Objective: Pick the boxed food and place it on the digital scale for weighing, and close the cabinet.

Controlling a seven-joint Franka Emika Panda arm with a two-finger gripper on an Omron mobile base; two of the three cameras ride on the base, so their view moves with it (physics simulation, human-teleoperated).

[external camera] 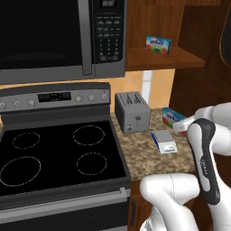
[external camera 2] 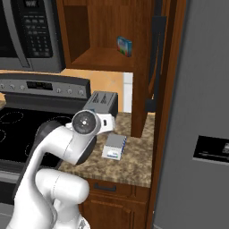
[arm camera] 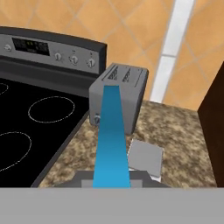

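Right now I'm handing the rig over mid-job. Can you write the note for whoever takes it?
Gripper: jaws shut on the boxed food, held over the counter near the scale, not on it.
Digital scale: on the counter in front of the toaster, top plate bare.
Cabinet: door open; a second, similar carton sits on its shelf.
Done: box picked up.
Left: set the box on the scale, release it, then close the cabinet door.
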